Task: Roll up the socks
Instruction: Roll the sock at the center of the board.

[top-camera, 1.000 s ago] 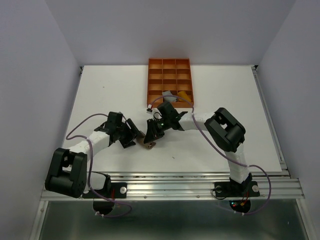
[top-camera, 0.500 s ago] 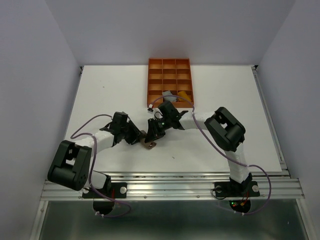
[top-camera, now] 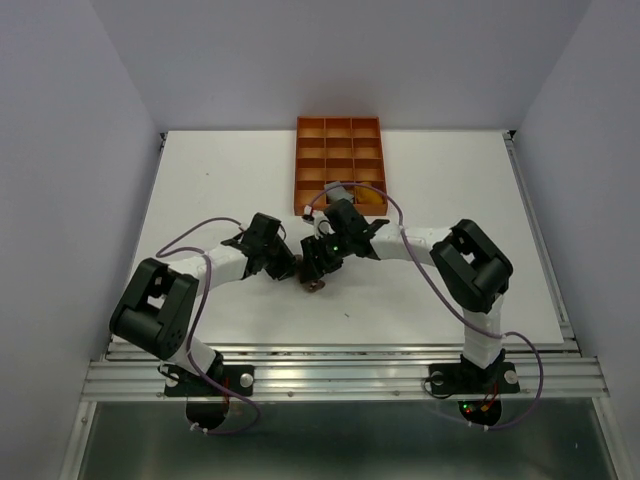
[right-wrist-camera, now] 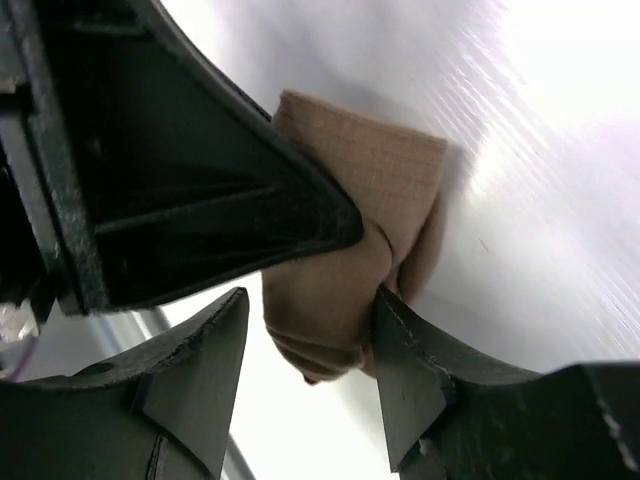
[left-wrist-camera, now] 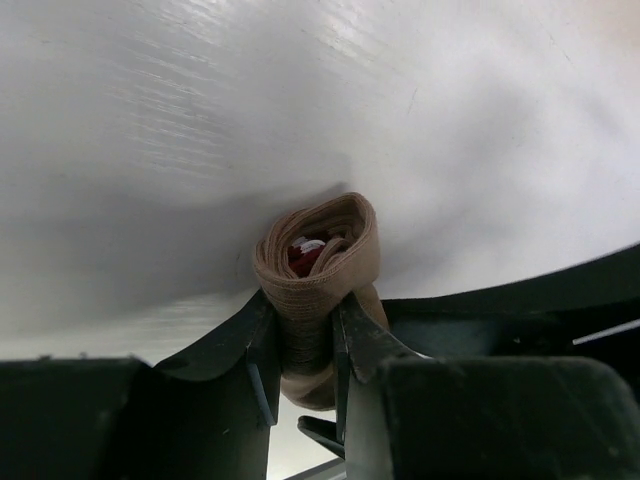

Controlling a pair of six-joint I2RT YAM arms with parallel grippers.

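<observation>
White worktop [top-camera: 470,210], plain pale walls, and both arms meet nose to nose mid-surface. Left gripper [left-wrist-camera: 300,308]: jaws clamped on the taupe-brown sock [left-wrist-camera: 318,240], a snug ribbed roll poking out ahead of the jaw tips (maroon and white peeping from its core). Right gripper [right-wrist-camera: 310,300]: jaws parted, straddling the same roll, one touching it, the other just off it. Beyond the right jaws, the orange tray [top-camera: 340,122] shows a grey sock [top-camera: 336,186] and a mustard sock [top-camera: 372,193].
</observation>
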